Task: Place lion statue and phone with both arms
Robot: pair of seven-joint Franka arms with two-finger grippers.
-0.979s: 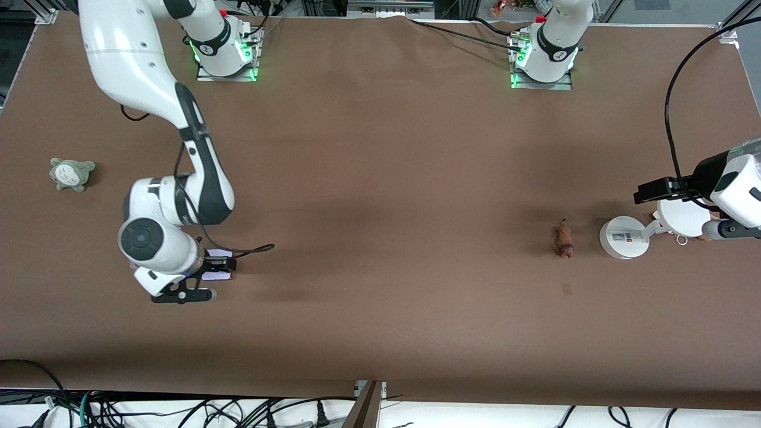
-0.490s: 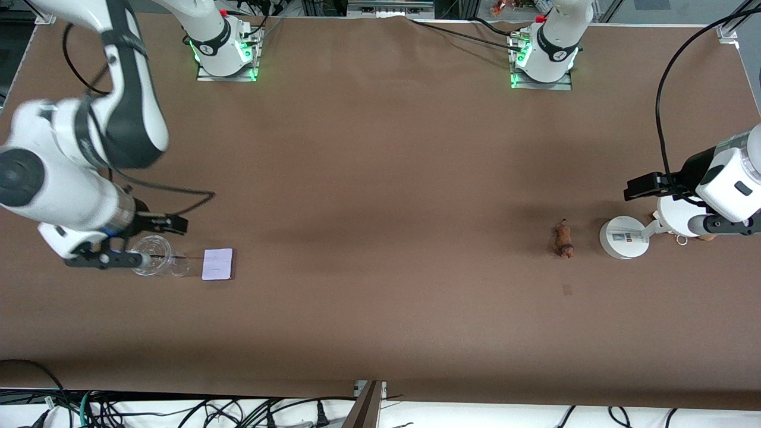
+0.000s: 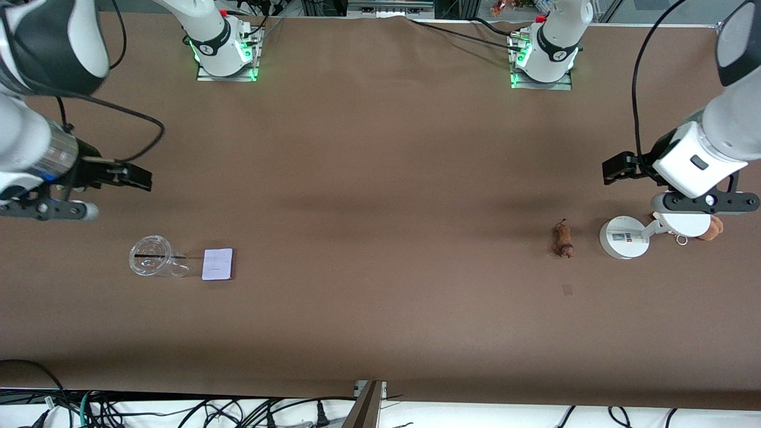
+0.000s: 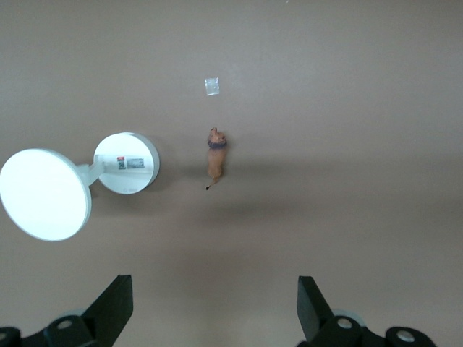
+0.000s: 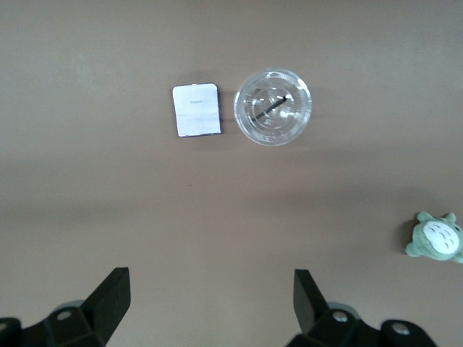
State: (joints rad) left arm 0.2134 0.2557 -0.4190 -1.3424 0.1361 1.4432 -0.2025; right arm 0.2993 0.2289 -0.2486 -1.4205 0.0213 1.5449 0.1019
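The lion statue [image 3: 562, 239] [image 4: 215, 155], small and orange-brown, lies on the brown table toward the left arm's end. The phone [image 3: 217, 264] [image 5: 196, 110], a flat pale rectangle, lies toward the right arm's end beside a clear cup [image 3: 151, 263]. My left gripper [image 3: 704, 203] [image 4: 215, 311] hangs open and empty, high over the white stand's disc [image 3: 684, 223]. My right gripper [image 3: 118, 182] [image 5: 210, 303] also hangs open and empty, high over the table's edge at the right arm's end, apart from the phone.
A white round-based stand [image 3: 623, 238] [image 4: 126, 163] stands beside the lion, with a brown plush bear [image 3: 713, 227] by its disc. A grey-green plush toy [image 5: 436, 237] lies near the clear cup [image 5: 273, 107]. A small pale patch [image 4: 211, 86] marks the table near the lion.
The right arm has lifted off the phone and swung toward its end of the table, uncovering the phone and the clear cup. The left arm has risen and drawn back a little.
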